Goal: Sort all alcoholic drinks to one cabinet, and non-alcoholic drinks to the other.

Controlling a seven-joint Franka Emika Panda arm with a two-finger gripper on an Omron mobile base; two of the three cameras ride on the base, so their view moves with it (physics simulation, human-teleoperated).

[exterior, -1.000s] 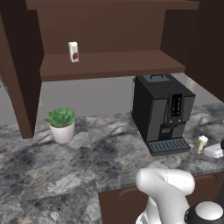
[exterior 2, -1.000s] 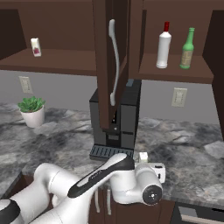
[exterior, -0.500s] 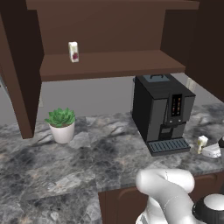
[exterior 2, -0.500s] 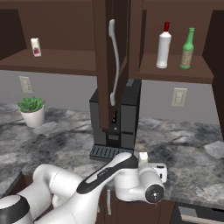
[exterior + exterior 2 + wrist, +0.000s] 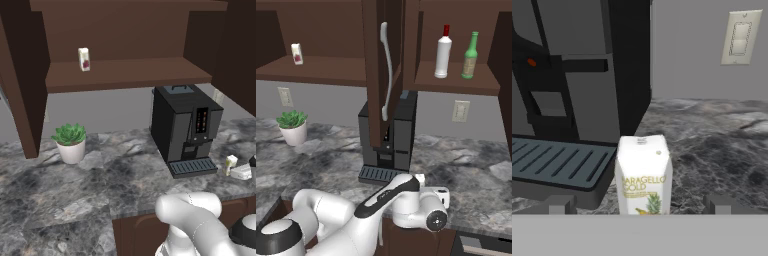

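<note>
A cream carton (image 5: 643, 175) with a yellowish-green mark stands on the counter beside the coffee machine's drip tray. My gripper (image 5: 640, 206) is open, one fingertip (image 5: 559, 204) on each side of the carton and apart from it. In the left base view the same carton (image 5: 230, 164) sits next to my hand (image 5: 243, 172). A white carton with a red mark (image 5: 84, 59) stands on the wide cabinet's shelf (image 5: 125, 75). The green bottle (image 5: 470, 56) stands in the narrower cabinet (image 5: 456, 82), and the wide cabinet's door (image 5: 375, 75) with the silver handle (image 5: 387, 70) hangs open.
A black coffee machine (image 5: 185, 127) stands on the marble counter (image 5: 75, 185), close to the left of the cream carton. A white bottle with a red cap (image 5: 442, 52) is beside the green one. A potted plant (image 5: 70, 142) sits at the left. A wall socket (image 5: 739, 37) is behind.
My arm has edged slightly to the right along the counter's front. The jaws stay open and the cartons and bottles have not moved.
</note>
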